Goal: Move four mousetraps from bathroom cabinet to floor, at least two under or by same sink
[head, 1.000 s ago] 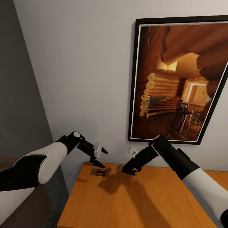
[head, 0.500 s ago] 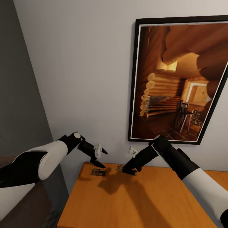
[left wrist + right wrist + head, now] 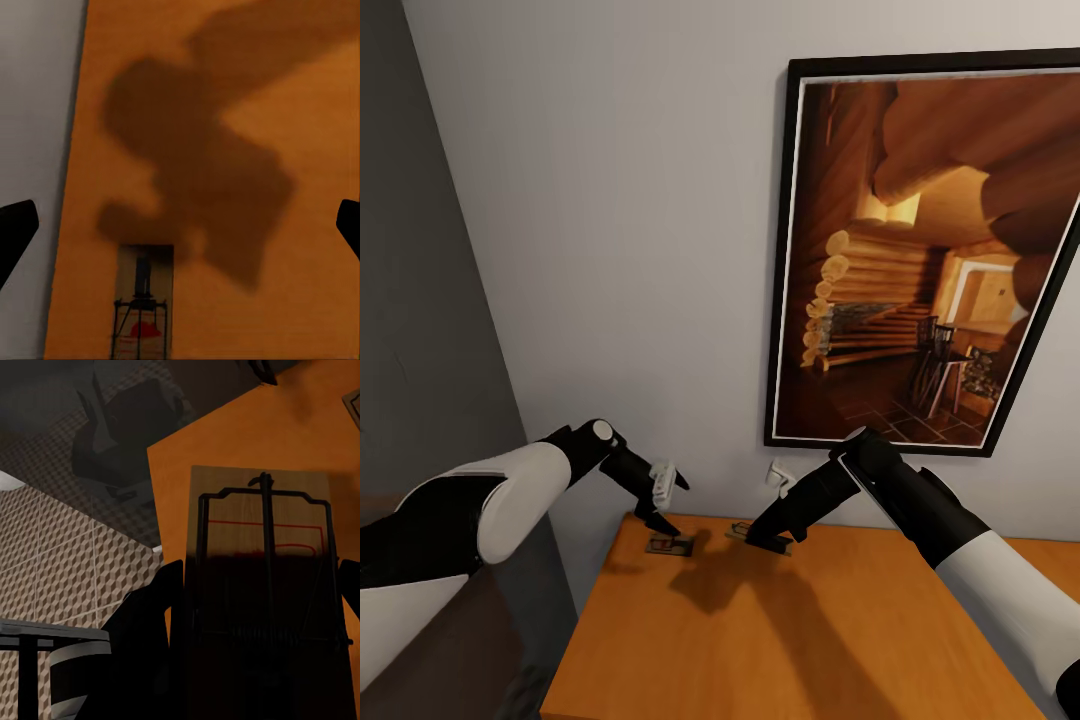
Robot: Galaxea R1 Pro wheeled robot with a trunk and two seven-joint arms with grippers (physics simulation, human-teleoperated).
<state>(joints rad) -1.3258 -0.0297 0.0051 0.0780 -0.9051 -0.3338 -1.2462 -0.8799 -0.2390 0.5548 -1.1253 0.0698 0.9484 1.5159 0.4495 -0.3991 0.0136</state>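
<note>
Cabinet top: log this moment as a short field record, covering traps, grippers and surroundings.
surface: orange-brown cabinet top, against a grey wall
mousetraps seen: two, one lying flat near the back edge, the other held up in the right gripper
left mousetrap: under the left gripper, whose fingers are spread apart
right mousetrap: between the right gripper fingers, held above the wood
wall: framed log-cabin picture
floor: cube-pattern tiles past the cabinet edge
</note>
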